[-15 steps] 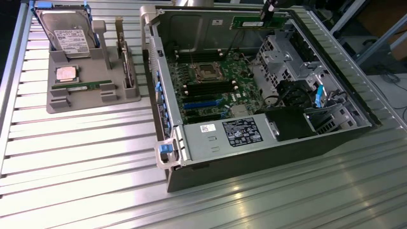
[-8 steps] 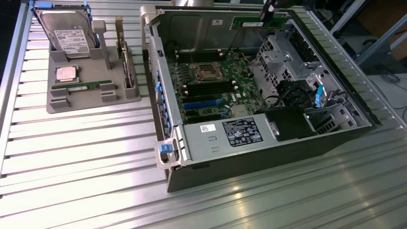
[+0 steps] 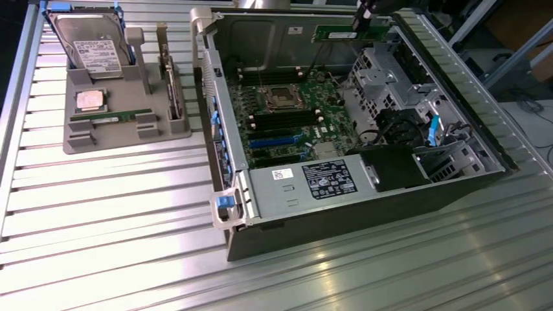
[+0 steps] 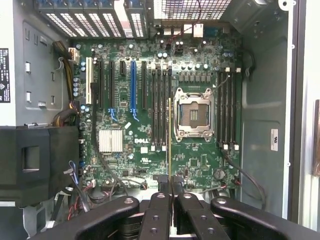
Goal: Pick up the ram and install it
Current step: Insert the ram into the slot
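My gripper (image 3: 363, 24) hangs over the far side of the open computer case (image 3: 259, 201), shut on the ram (image 3: 349, 33), a narrow green stick with a white sticker held level above the case. From the wrist the ram (image 4: 170, 135) appears edge-on as a thin line rising from between the shut fingers (image 4: 159, 200). It lines up over the motherboard (image 4: 125, 165), between a bank of black memory slots (image 4: 159, 107) and the empty processor socket (image 4: 193, 112). The stick stays above the board, touching no slot.
A grey holder (image 3: 82, 139) at the exterior view's left carries a hard drive (image 3: 90, 42), a silver processor chip (image 3: 90, 100), an upright expansion card (image 3: 170, 81) and another green stick (image 3: 108, 118). The case also holds a power supply (image 3: 315, 181), drive cage (image 3: 389, 71) and cables.
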Motion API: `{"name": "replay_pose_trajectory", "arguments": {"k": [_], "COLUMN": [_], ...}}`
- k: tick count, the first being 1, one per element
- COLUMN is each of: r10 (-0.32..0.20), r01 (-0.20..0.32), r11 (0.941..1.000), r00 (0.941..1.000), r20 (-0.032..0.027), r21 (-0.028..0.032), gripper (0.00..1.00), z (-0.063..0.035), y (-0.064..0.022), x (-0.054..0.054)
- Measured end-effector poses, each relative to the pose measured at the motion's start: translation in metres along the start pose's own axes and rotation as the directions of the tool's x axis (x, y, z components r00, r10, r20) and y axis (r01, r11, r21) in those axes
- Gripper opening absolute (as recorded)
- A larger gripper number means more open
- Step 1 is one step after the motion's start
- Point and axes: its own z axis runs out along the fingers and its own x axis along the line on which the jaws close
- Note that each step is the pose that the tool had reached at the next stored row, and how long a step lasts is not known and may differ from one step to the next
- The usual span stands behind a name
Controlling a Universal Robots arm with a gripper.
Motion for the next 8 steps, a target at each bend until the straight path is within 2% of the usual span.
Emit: {"name": "replay_pose_trajectory", "arguments": {"k": [8], "r10": [0.000], "r01": [0.000], "r11": [1.0000], "r00": [1.0000], "r20": [0.0000], "r21": [0.0000], "gripper": [0.12], "z": [0.0064], "y": [-0.0003], "x": [0.0000]}}
